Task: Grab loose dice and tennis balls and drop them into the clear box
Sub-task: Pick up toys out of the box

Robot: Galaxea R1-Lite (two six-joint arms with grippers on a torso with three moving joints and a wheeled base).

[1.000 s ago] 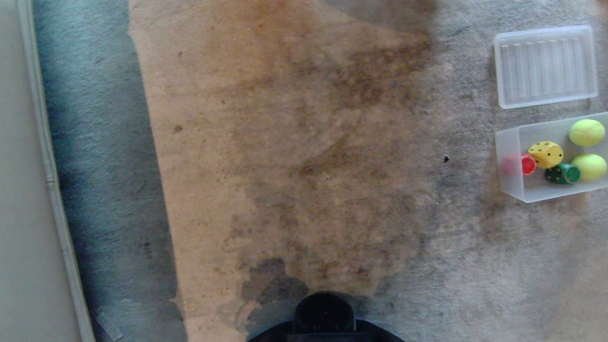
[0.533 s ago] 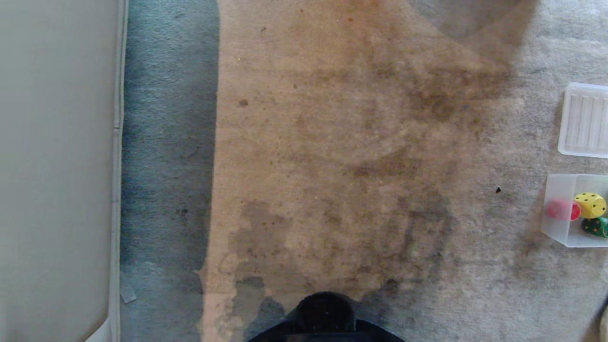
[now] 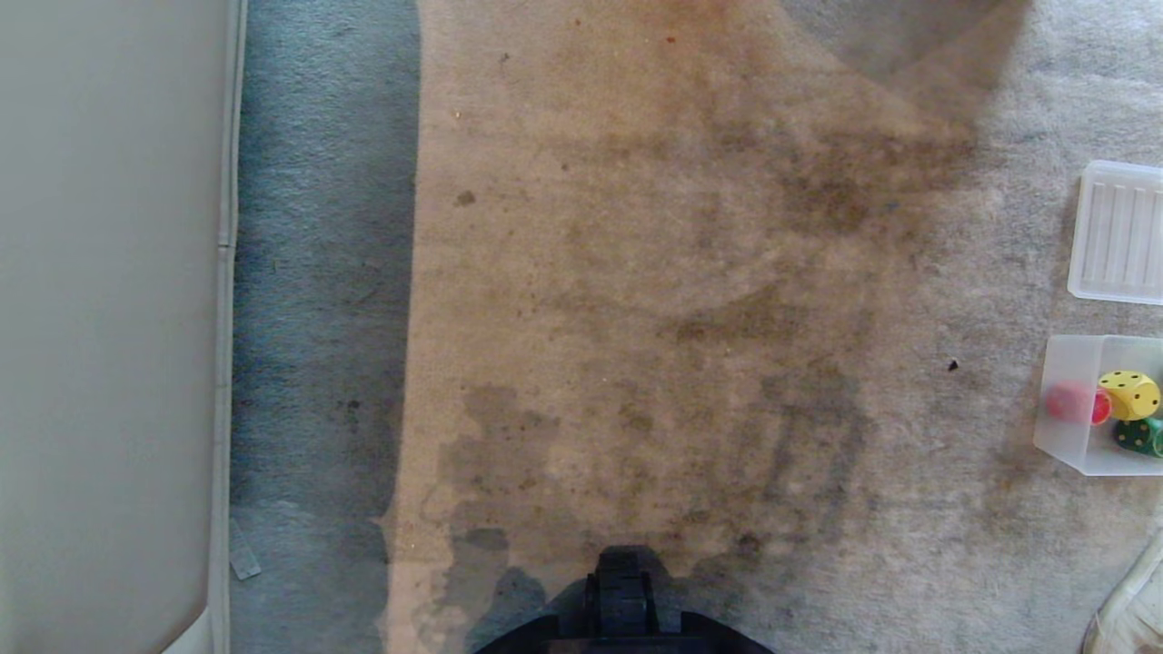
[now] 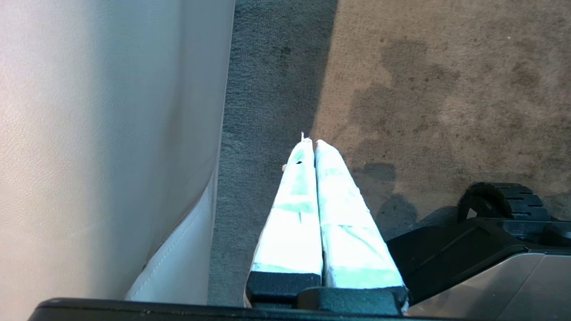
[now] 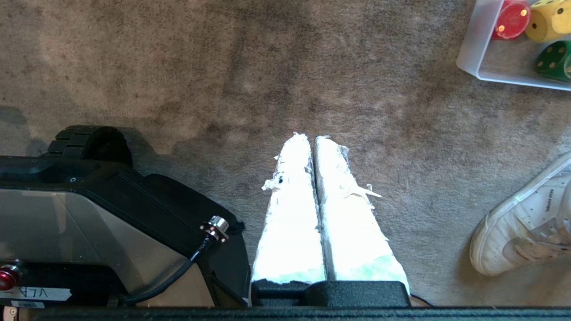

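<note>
left hand [image 4: 311, 141] closed, empty | right hand [image 5: 311, 136] closed, empty | clear box [image 3: 1063, 436]: three dice visible, rest cropped

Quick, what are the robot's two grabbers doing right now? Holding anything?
Left gripper: jaws closed, holding nothing, above the carpet.
Right gripper: jaws closed, holding nothing, above the carpet.

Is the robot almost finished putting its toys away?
Nearly, it seems. The red die, yellow die and dark green die already sit in the frosted clear plastic box. Both grippers, left and right, are shut and empty. No loose toys show on the carpet; the box's far end is out of view.
</note>
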